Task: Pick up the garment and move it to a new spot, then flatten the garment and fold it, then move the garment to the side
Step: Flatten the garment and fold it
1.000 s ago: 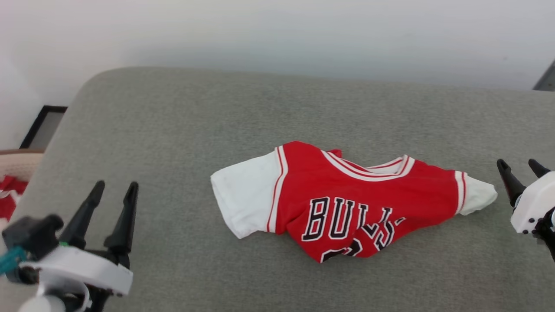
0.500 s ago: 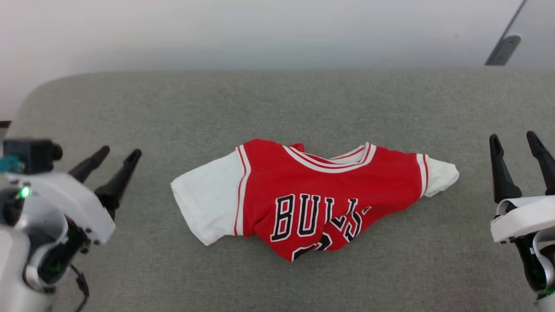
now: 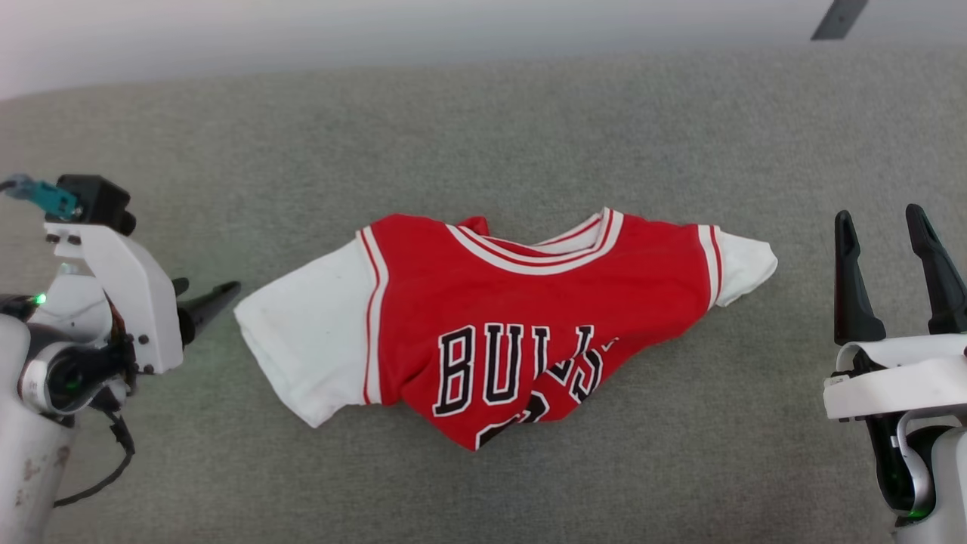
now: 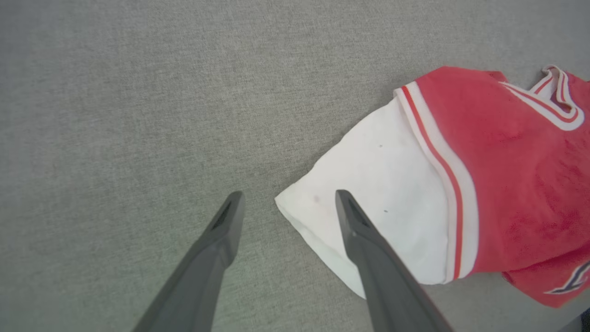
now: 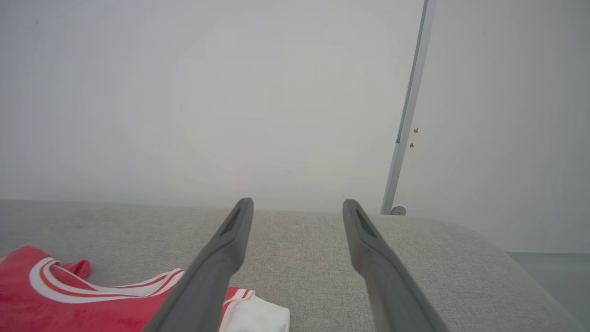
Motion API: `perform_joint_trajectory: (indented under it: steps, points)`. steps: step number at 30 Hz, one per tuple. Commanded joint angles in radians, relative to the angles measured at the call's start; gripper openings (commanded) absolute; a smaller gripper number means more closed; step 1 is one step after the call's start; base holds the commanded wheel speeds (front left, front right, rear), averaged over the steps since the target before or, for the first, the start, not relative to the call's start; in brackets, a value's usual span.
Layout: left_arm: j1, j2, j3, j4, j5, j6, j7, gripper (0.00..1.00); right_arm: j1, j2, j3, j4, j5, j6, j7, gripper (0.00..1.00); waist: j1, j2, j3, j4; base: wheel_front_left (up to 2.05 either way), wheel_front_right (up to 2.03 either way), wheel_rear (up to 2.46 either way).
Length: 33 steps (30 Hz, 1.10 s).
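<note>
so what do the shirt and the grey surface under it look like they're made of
The garment: soft matte knit cloth, perhaps cotton or polyester; it creases and slumps limply. The grey surface: matte woven upholstery fabric, probably; a fine speckled weave shows.

Grey woven fabric cushion [image 3: 483,113] spans the head view, fine even weave, pale wall band along the top edge. Dark slanted bar [image 3: 838,17] at top right. Right wrist view: cushion's far edge with rounded corner [image 5: 484,249] on the right, plain white wall [image 5: 184,92] behind. Thin pale metal strip [image 5: 410,106] runs up the wall, slightly tilted, with a small round fitting [image 5: 398,210] at its foot. Two tiny dark specks [image 5: 413,137] sit just beside the strip. Grey-blue floor [image 5: 548,263] lower right.
</note>
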Motion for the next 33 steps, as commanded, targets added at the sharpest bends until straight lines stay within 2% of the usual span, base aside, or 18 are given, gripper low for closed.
perform_joint_trajectory:
  steps: [1, 6, 13, 17, 18, 19, 20, 26, 33]
  points:
    - [-0.013, 0.001, -0.005, 0.008, 0.001, -0.002, 0.009, 1.0, -0.004, 0.004, -0.001, -0.006, -0.005, -0.002, -0.004, 1.0, 0.0, -0.0001, 0.024, -0.02, 0.0, 0.0, 0.0]
    - [-0.049, -0.01, -0.041, 0.073, 0.002, -0.002, 0.061, 1.0, -0.004, 0.011, -0.005, -0.022, -0.012, -0.002, -0.009, 1.0, 0.0, -0.0001, 0.054, -0.029, 0.0, 0.0, 0.0]
    - [-0.078, -0.019, -0.082, 0.163, 0.014, -0.001, 0.075, 1.0, -0.005, 0.022, -0.006, -0.043, -0.024, -0.002, -0.013, 1.0, 0.0, -0.0001, 0.085, -0.039, 0.0, 0.0, 0.0]
    - [-0.082, -0.042, -0.098, 0.218, 0.002, 0.001, 0.092, 1.0, -0.007, 0.027, -0.011, -0.05, -0.03, -0.002, -0.007, 1.0, 0.0, -0.0001, 0.093, -0.041, 0.0, 0.0, 0.0]
    - [-0.082, -0.049, -0.102, 0.229, 0.0, 0.005, 0.1, 0.91, -0.007, 0.027, -0.013, -0.052, -0.031, -0.002, -0.005, 1.0, 0.0, -0.0001, 0.094, -0.041, 0.0, 0.0, 0.0]
    - [-0.083, -0.057, -0.108, 0.239, -0.004, 0.004, 0.112, 0.4, -0.007, 0.027, -0.016, -0.053, -0.03, -0.002, -0.003, 1.0, 0.0, -0.0001, 0.095, -0.039, 0.0, 0.0, 0.0]
    - [-0.08, -0.065, -0.115, 0.248, -0.008, 0.005, 0.128, 0.0, -0.007, 0.027, -0.019, -0.054, -0.03, -0.002, 0.001, 1.0, 0.0, -0.0001, 0.095, -0.038, 0.0, 0.0, 0.0]
    - [-0.093, -0.1, -0.123, 0.265, -0.042, 0.011, 0.184, 0.0, -0.015, 0.033, -0.039, -0.061, -0.026, -0.002, 0.03, 1.0, 0.0, -0.0001, 0.094, -0.026, 0.0, 0.0, 0.0]
    - [-0.121, -0.076, -0.122, 0.24, -0.039, 0.006, 0.167, 0.0, -0.035, 0.037, -0.034, -0.036, -0.003, -0.002, 0.105, 1.0, 0.0, -0.0001, 0.098, -0.016, 0.0, 0.0, 0.0]
